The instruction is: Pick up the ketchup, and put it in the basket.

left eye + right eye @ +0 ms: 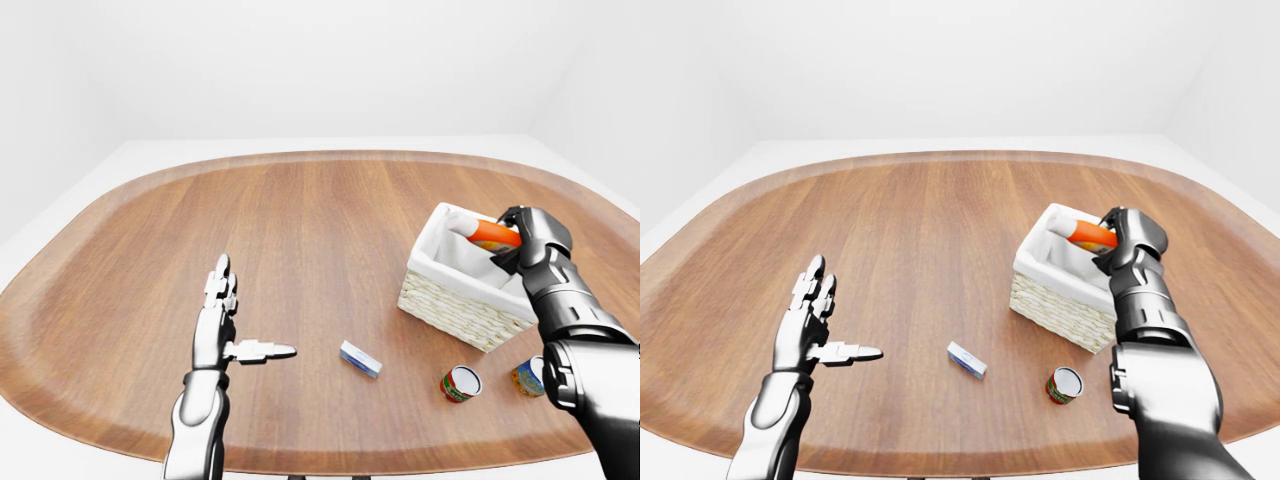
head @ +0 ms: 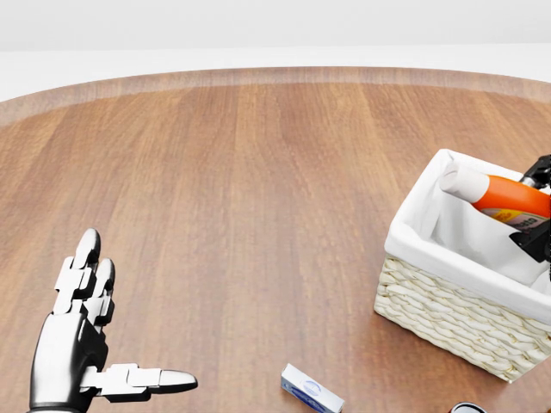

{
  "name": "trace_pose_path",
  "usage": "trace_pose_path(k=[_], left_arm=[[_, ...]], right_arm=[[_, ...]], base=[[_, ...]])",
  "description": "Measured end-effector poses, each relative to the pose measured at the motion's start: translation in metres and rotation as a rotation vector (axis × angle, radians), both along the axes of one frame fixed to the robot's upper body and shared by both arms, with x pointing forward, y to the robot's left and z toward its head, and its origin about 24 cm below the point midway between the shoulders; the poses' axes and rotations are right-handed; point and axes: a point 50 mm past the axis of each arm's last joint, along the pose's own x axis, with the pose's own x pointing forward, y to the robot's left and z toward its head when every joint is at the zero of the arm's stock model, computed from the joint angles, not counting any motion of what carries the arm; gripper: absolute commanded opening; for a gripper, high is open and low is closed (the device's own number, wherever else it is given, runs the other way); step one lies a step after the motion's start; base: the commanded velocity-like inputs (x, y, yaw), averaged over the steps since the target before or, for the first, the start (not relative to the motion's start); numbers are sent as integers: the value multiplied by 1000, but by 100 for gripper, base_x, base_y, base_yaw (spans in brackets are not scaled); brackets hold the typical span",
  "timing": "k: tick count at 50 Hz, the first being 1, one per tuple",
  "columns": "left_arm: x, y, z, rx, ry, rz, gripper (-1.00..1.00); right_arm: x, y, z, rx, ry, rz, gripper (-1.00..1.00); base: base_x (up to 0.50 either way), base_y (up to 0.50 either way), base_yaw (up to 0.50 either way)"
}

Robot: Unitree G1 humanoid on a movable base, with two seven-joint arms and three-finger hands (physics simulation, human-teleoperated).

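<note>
No readable text anywhere. The orange ketchup bottle with white cap (image 2: 504, 194) has a label patch, too blurred to read. The small blue-and-white box (image 2: 312, 389) shows an oval mark, illegible. The red-labelled tin can (image 1: 460, 383) and blue-and-yellow can (image 1: 527, 376): printing unresolved.

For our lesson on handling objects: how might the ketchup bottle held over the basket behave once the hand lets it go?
The ketchup bottle looks round and smooth, so it may slip in the right hand. It is held tilted over the basket, so it would probably slide down. The white liner looks soft, so it should settle rather than bounce.
</note>
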Motion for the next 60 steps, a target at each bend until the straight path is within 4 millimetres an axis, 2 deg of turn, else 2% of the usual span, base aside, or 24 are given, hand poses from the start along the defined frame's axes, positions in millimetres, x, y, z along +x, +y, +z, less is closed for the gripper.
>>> trace_pose_path(k=[31,60], left_arm=[[0,-1,-1,5,-2,-3,100],[2,-3,-5,14,1,-3,100]], right_arm=[[1,13,-18,-11,52,13,-100],[2,14,-20,-7,57,-2,-100]], base=[[0,0,0],[0,0,0]])
